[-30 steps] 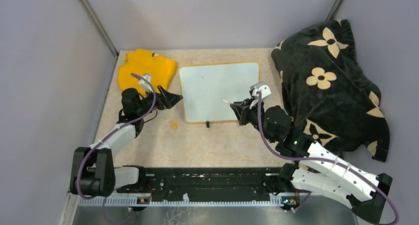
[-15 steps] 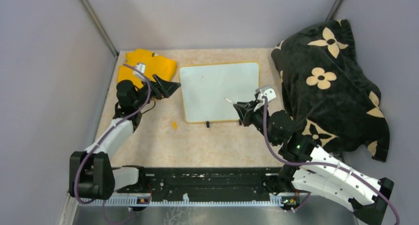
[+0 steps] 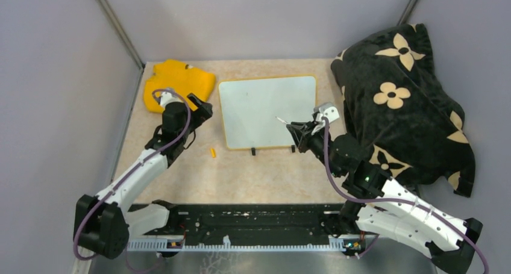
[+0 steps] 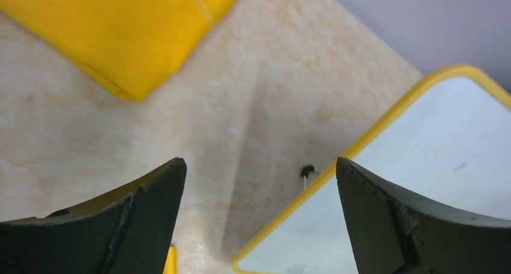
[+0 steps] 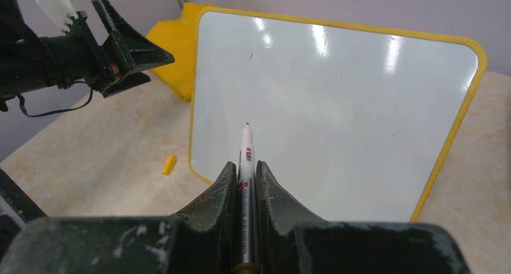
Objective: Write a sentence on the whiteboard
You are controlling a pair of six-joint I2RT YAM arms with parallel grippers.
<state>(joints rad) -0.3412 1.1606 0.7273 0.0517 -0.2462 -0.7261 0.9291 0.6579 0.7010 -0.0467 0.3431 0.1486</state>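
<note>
The whiteboard (image 3: 268,108) lies flat on the table, white with a yellow rim and two black feet at its near edge. No sentence shows on it; only a tiny dark mark (image 5: 250,57) is there. My right gripper (image 3: 296,130) is shut on a white marker (image 5: 246,150), whose tip points over the board's near right part; I cannot tell whether it touches. My left gripper (image 3: 202,109) is open and empty, just left of the board's left edge (image 4: 361,144). The board also shows in the right wrist view (image 5: 337,105).
A yellow cloth (image 3: 179,81) lies at the back left, beside the board. A small yellow cap (image 3: 213,152) lies on the table near the board's near left corner. A black flowered blanket (image 3: 398,99) fills the right side. Grey walls close the table in.
My left arm has stretched out and its open gripper has swung away from me along the board's left edge. My right gripper has barely moved with the marker.
</note>
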